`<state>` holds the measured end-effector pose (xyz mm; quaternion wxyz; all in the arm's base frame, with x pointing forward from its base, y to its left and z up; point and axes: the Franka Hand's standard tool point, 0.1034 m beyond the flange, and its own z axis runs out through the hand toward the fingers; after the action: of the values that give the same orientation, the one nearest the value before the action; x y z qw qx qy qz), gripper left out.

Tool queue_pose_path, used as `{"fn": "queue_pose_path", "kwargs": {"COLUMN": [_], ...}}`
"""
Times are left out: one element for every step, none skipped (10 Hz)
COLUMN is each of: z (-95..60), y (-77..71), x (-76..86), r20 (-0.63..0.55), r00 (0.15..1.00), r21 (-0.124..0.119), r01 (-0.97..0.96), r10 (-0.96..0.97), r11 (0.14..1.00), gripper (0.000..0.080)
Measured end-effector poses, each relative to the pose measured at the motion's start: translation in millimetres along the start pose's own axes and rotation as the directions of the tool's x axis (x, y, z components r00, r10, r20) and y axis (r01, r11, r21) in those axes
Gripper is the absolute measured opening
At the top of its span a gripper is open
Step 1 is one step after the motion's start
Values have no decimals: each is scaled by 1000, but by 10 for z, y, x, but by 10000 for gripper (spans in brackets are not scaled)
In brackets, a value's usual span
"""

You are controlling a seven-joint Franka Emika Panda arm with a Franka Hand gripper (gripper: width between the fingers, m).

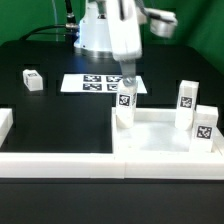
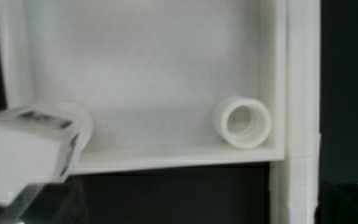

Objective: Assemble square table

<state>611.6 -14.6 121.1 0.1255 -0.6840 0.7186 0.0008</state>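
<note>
The white square tabletop (image 1: 160,135) lies at the exterior view's right, rim up. Two tagged white legs (image 1: 187,100) (image 1: 205,126) stand on its right side. A third leg (image 1: 125,106) stands at its far left corner. My gripper (image 1: 127,84) hangs straight above that leg, its tips at the leg's top; whether they hold it is unclear. A loose leg (image 1: 32,80) lies on the black table at the left. The wrist view shows the tabletop's inside (image 2: 140,70), an empty round socket (image 2: 247,122) and a leg (image 2: 30,152) close by. Two fingertips show at the bottom corners.
The marker board (image 1: 95,83) lies behind the tabletop, by the arm's base. Long white border bars run along the front (image 1: 60,160) and the left edge (image 1: 5,122). The tabletop's rim (image 2: 293,90) borders dark table.
</note>
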Motion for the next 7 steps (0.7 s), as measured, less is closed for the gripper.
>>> {"fn": "queue_pose_path", "kwargs": {"z": [40, 53, 50, 54, 55, 56, 56], "y": [15, 19, 19, 23, 24, 24, 25], "x": [-27, -26, -17, -16, -12, -11, -8], "r20": [-4, -4, -4, -3, -2, -1, -1], "r00": [999, 994, 987, 973, 954, 932, 913], "r21": [-9, -11, -11, -12, -13, -13, -13], "r01": [50, 105, 160, 231, 299, 361, 407], "r10": [-50, -105, -160, -231, -299, -361, -407], "r11": [999, 994, 987, 973, 954, 932, 913], "gripper": [649, 649, 649, 649, 649, 649, 649]}}
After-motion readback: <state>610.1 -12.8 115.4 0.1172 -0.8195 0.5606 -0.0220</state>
